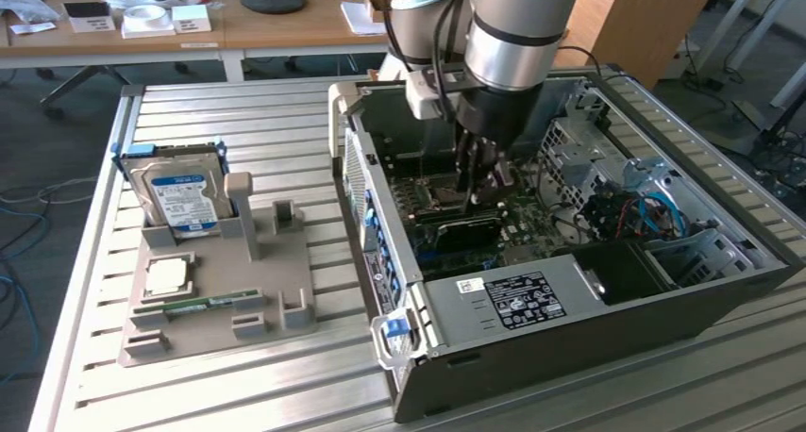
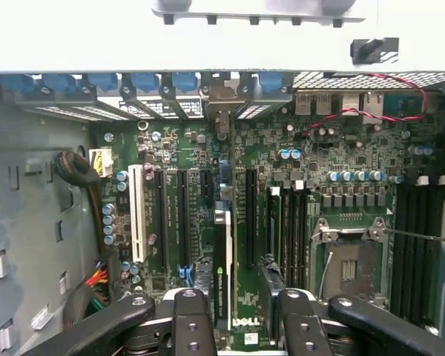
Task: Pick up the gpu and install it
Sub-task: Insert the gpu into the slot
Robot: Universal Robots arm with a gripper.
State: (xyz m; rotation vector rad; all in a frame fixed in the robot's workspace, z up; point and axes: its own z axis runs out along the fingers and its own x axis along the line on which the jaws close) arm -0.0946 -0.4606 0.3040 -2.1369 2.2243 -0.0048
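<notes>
gpu [image 2: 222,259] stood edge-on on the motherboard [image 2: 341,163] | fingers [image 2: 193,326] spread loose either side, gripping nothing | imo card needed to sit square, bracket [image 2: 221,100] flush

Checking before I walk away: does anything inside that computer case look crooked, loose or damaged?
Nothing stands out. The gpu stands straight on edge in a motherboard slot, between the open gripper jaws. Outside, the hard drive sits upright in its holder.

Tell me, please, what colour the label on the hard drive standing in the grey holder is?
Blue and white, on the silver hard drive; the exterior view shows it best.
</notes>
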